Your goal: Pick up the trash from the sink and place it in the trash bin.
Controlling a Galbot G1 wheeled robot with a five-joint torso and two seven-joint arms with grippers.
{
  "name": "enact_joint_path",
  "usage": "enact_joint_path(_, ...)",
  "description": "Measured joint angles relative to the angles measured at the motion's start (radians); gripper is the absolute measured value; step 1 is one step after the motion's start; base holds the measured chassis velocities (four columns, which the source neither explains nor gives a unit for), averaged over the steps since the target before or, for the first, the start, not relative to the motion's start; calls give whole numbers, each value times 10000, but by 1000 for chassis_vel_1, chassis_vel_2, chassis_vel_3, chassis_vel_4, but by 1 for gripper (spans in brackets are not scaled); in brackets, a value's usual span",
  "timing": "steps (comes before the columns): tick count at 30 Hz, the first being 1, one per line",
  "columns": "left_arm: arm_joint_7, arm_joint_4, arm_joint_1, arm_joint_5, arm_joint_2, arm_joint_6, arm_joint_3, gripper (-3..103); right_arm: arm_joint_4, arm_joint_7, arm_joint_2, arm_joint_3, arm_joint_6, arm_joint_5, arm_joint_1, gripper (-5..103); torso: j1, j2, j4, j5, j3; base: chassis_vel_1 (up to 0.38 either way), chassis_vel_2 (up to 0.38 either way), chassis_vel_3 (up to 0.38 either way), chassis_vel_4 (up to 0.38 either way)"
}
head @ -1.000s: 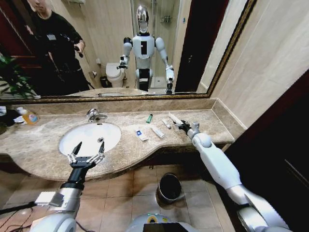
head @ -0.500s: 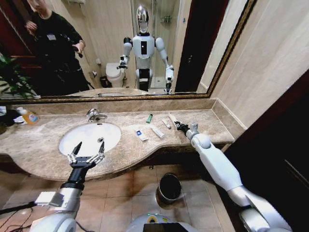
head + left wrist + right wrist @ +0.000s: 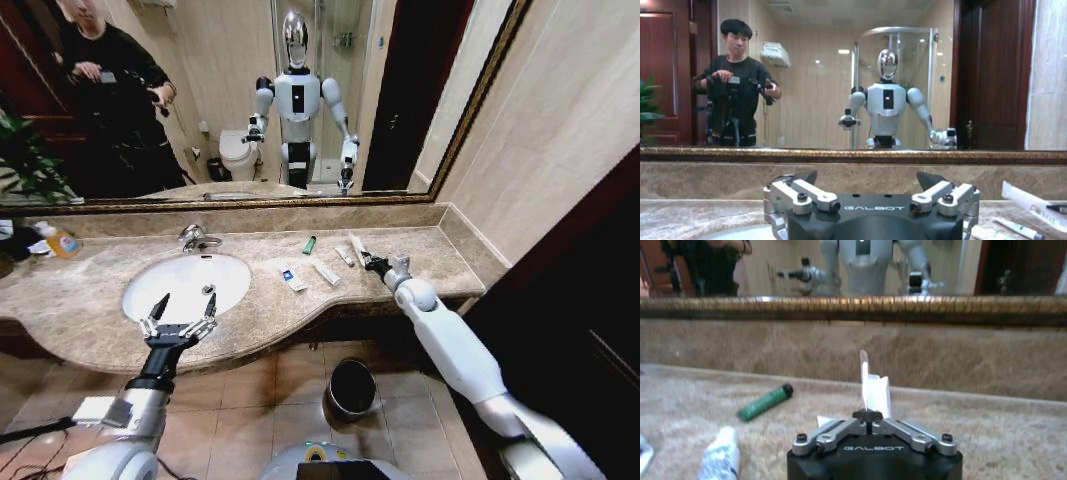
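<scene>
At far left of the marble counter (image 3: 90,320), a clear bottle with an orange label (image 3: 60,240) stands near the mirror (image 3: 200,100). The left gripper (image 3: 180,312) hovers over the front rim of the white sink (image 3: 190,285), its fingers spread wide and holding nothing. A chrome tap (image 3: 195,238) sits behind the basin.

To the right of the sink, the trash lies on the counter, not in the basin: a white packet with a blue mark (image 3: 292,279), a white tube (image 3: 324,272), a small green tube (image 3: 309,244) and a small white sachet (image 3: 344,256).

Farther right, the right gripper (image 3: 372,263) is closed on a long white packet (image 3: 870,387), which stands on edge between its fingertips just above the counter.

The trash bin (image 3: 352,388) stands on the tiled floor below the counter edge, well apart from both grippers.
</scene>
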Motion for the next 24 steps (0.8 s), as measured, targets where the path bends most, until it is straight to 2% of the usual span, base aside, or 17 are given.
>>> enact_joint_path(5,1,-1,0,0,0,1,0,100,1253,260,-388,453,-129,441,-581,0,1,0,1,-1,0,0,0,0,0)
enact_joint_path(9,1,0,0,0,0,0,-1,100,3174,377,-1100,1348,-424,1141,-1828,0,1,0,0,-1,0,0,0,0,0)
enact_joint_path(10,1,0,0,0,0,0,-1,100,3174,377,-1100,1348,-424,1141,-1828,0,1,0,0,-1,0,0,0,0,0)
enact_joint_path(13,1,0,0,0,-1,0,0,100,4842,439,-1697,2301,-441,1564,-3290,0,-1,1,-2,-2,-1,0,0,0,0)
enact_joint_path(15,1,0,1,0,0,0,0,100,4981,439,-1728,2399,-441,1575,-3441,0,-1,1,-2,-1,-2,0,0,0,0)
enact_joint_path(18,2,0,0,0,-1,0,0,100,6013,480,-1749,3148,-583,1704,-4750,0,0,0,0,-1,-1,0,0,0,0)
enact_joint_path(24,1,-1,0,0,0,0,0,100,7005,568,-1530,3904,-696,1803,-6209,0,-1,-1,-1,0,-1,0,0,0,0)
